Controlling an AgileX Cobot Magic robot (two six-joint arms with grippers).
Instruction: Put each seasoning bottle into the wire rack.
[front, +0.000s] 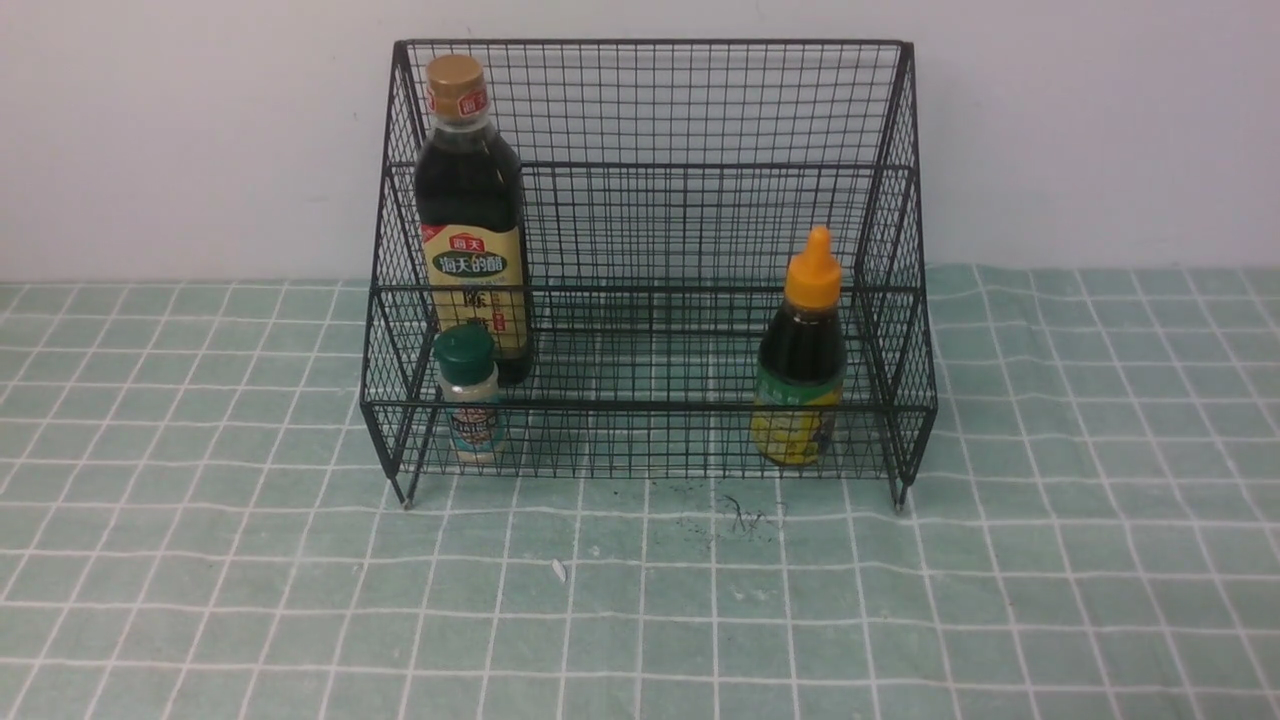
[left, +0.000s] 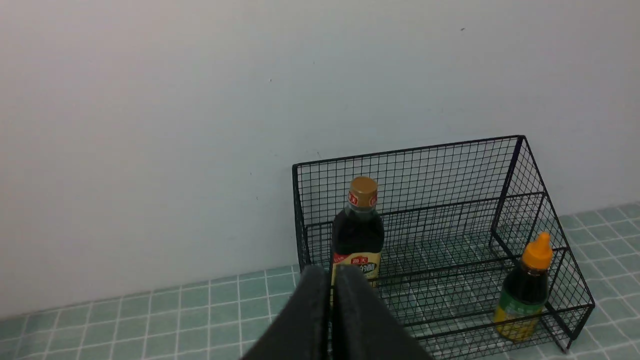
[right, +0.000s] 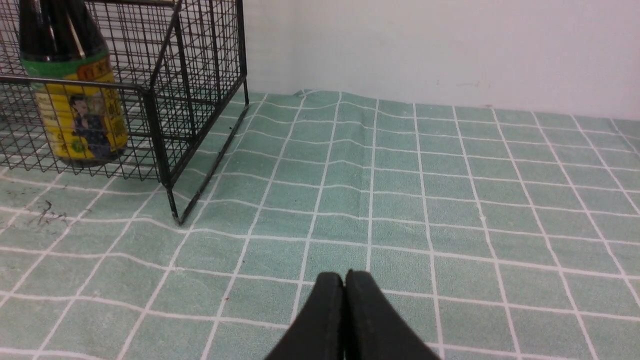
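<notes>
The black wire rack stands at the back of the table against the wall. The tall dark bottle with gold cap stands upright inside it at the left. The small green-capped shaker stands in front of it on the lower tier. The dark bottle with orange nozzle cap stands upright on the lower tier at the right. Neither gripper shows in the front view. My left gripper is shut and empty, up and back from the rack. My right gripper is shut and empty over the cloth, right of the rack.
A green cloth with white grid lines covers the table. A dark smudge and a small white speck lie on it in front of the rack. A pale wall runs behind.
</notes>
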